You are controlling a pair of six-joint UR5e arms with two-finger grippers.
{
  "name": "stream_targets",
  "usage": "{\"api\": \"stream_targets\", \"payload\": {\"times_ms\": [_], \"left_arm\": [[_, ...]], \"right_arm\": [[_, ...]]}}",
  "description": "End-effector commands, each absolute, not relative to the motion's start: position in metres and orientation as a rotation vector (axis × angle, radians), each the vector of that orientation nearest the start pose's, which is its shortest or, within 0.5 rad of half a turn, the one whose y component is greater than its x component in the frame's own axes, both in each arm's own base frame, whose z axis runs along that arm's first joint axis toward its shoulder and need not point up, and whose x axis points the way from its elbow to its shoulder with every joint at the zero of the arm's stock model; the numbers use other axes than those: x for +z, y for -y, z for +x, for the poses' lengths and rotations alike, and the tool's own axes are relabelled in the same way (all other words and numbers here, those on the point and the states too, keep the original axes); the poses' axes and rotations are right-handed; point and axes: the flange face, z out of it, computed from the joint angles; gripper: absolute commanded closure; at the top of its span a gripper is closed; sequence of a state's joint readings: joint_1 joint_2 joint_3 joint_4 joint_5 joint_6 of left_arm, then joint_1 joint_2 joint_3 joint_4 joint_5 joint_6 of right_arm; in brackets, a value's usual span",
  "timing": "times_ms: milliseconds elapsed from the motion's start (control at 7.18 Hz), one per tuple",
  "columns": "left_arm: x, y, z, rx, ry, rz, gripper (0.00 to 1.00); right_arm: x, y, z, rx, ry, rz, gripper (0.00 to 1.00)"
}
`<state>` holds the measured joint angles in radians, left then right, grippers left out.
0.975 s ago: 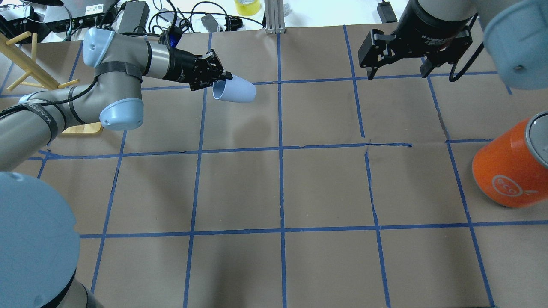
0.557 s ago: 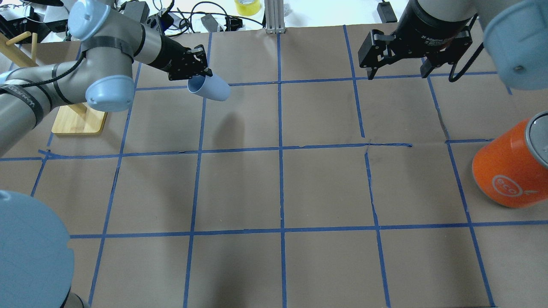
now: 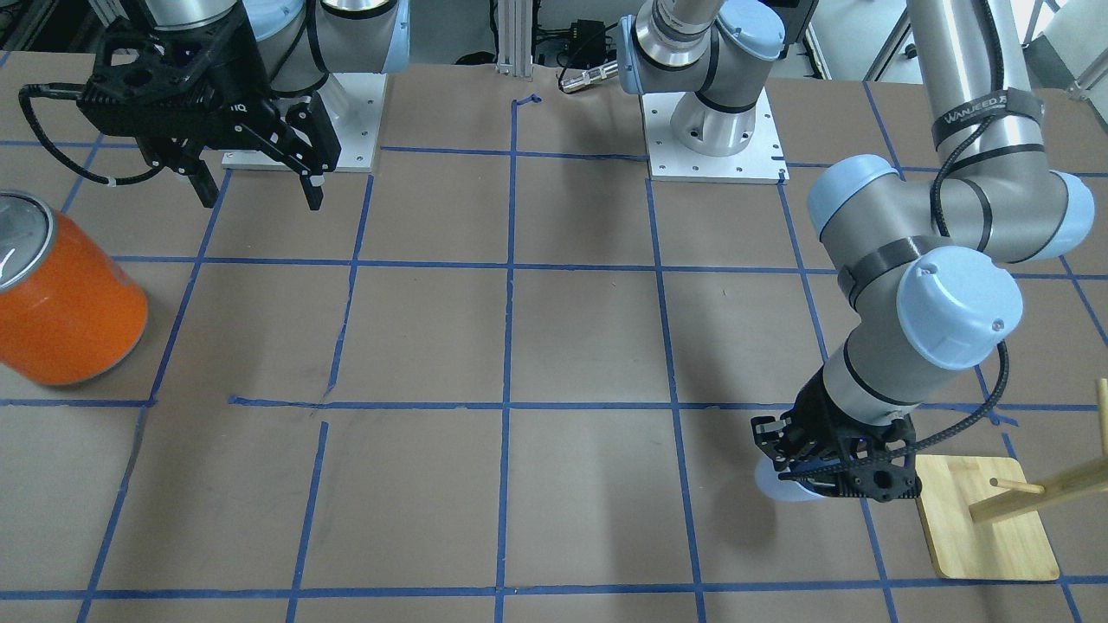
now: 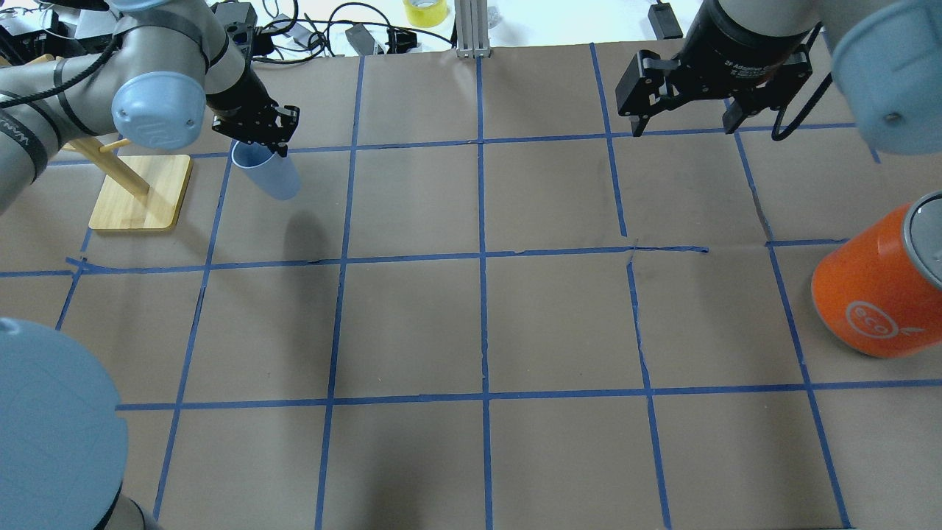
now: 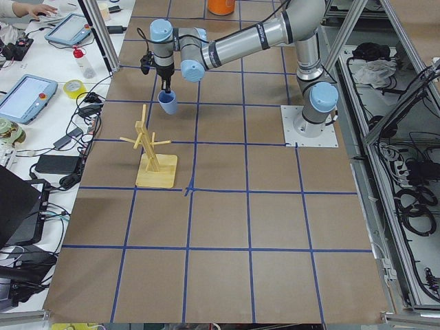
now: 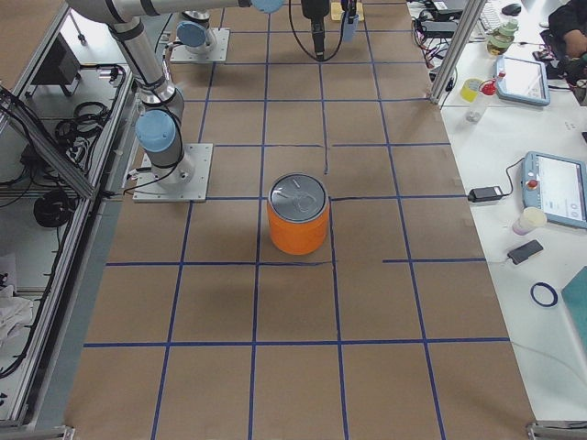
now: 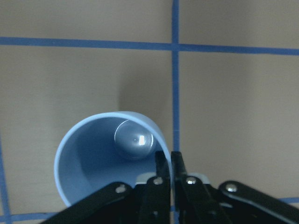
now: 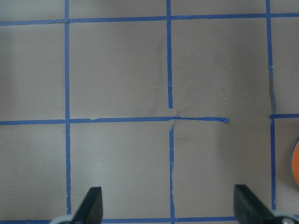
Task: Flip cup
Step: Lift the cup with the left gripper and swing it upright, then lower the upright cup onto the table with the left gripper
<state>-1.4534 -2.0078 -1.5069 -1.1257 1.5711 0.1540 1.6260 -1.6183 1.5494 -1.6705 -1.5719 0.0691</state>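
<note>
The pale blue cup hangs from my left gripper, which is shut on its rim. The cup's mouth faces up toward the gripper and its base points down, a little tilted, above the table's far left. The left wrist view looks into the cup, with the fingertips pinching its wall. It also shows in the front view under the left gripper, and in the left view. My right gripper is open and empty, high at the far right.
A large orange canister with a silver top stands at the right edge. A wooden peg rack on a square base stands just left of the cup. Cables and a yellow tape roll lie beyond the far edge.
My left gripper carried the cup leftward toward the wooden rack. The cup swung from lying sideways, base to the right, to hanging base down. The right arm stayed still.
</note>
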Motion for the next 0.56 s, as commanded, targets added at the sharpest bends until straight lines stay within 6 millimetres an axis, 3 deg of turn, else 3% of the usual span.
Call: {"api": "stream_targets", "payload": {"times_ms": [0, 418], "left_arm": [[0.297, 0.668, -0.053, -0.08, -3.108, 0.113, 1.0], [0.297, 0.684, -0.05, -0.146, -3.084, 0.234, 1.0]], "right_arm": [[0.533, 0.478, 0.16, -0.264, -3.121, 0.022, 0.0], [0.532, 0.478, 0.16, -0.261, -3.12, 0.029, 0.0]]}}
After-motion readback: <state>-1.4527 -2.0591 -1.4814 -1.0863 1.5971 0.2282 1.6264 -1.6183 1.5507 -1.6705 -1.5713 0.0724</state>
